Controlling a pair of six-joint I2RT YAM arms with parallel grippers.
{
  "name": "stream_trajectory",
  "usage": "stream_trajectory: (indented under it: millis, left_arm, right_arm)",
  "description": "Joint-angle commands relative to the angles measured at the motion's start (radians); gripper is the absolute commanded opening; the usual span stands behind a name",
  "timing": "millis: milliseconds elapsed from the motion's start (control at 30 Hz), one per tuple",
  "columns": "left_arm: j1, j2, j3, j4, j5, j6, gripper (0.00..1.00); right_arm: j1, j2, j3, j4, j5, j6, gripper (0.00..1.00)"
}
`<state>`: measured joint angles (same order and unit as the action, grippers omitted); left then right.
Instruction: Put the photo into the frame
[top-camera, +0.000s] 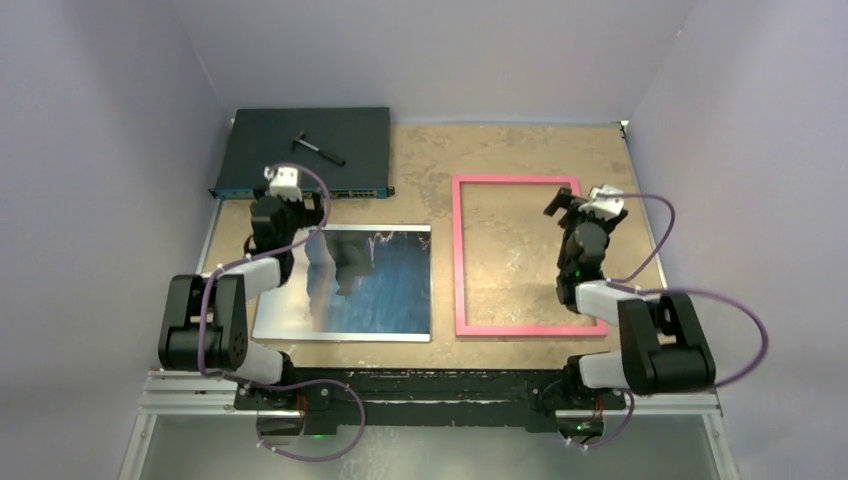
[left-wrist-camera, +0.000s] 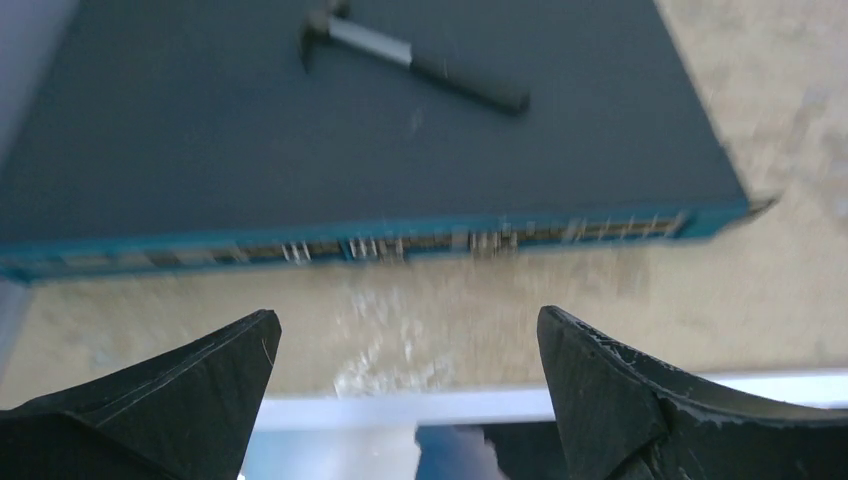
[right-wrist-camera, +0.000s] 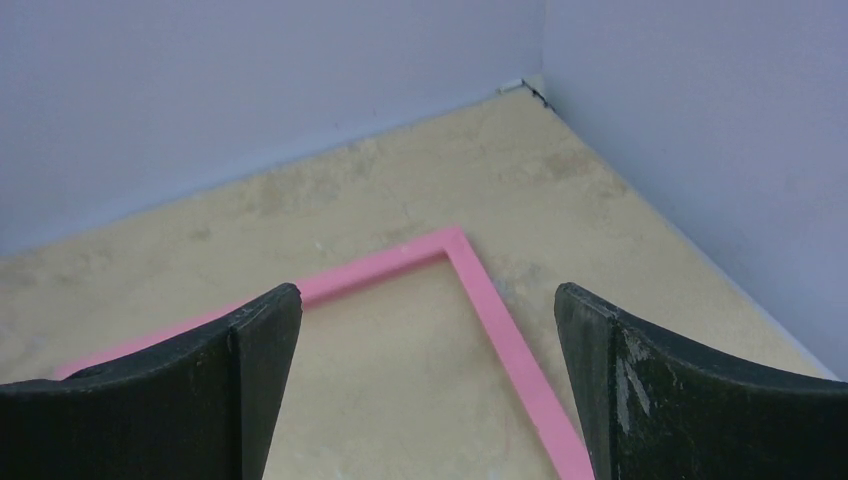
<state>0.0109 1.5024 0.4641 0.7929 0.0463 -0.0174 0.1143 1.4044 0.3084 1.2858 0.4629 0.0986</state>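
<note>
Black fingers (left-wrist-camera: 190, 390) of the left gripper (left-wrist-camera: 405, 330) stand wide apart with nothing between them. Just below them in the left wrist view runs the pale far border of the photo (top-camera: 365, 285), then a strip of bare table (top-camera: 500, 150), then the blue front edge of a dark flat box (top-camera: 300, 140). A small hammer (top-camera: 318, 148) with a black handle lies on top of that box.

On the other side, the fingers (right-wrist-camera: 240, 380) of the right gripper (right-wrist-camera: 425, 300) are also spread wide and hold nothing. Between them shows the far right corner of the pink frame (top-camera: 463, 260), with tan table inside and outside its border.

From above, the photo lies flat, blue picture side up, on the left half of the table in front of the left arm. Beside it to the right, a strip of table apart, lies the frame, flat. The right arm reaches over the frame's right side. Pale walls close in the table on three sides.
</note>
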Motion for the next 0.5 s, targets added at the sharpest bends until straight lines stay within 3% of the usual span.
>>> stream_trajectory:
  millis: [0, 100, 167, 233, 333, 467]
  left_arm:
    - [0.0, -0.143, 0.243, -0.507, -0.035, 0.005, 1.0]
    - [0.0, -0.168, 0.401, -0.732, -0.044, 0.044, 1.0]
    - [0.001, -0.154, 0.517, -0.898, -0.044, 0.062, 1.0]
    - [0.002, -0.132, 0.619, -1.066, -0.044, 0.049, 0.99]
    - [0.009, -0.104, 0.727, -1.221, -0.022, 0.036, 0.95]
    - [0.015, -0.138, 0.742, -1.286, 0.014, 0.025, 0.92]
  right_arm:
    - [0.009, -0.162, 0.24, -0.509, 0.099, 0.137, 0.99]
    - [-0.021, -0.176, 0.361, -0.734, -0.08, 0.343, 0.99]
    - [-0.034, -0.167, 0.448, -0.847, -0.279, 0.381, 0.99]
    - [-0.003, -0.144, 0.543, -0.963, -0.349, 0.377, 0.99]
    - [0.144, -0.09, 0.647, -1.177, -0.238, 0.362, 0.99]
    - [0.299, -0.017, 0.724, -1.369, -0.104, 0.399, 0.99]
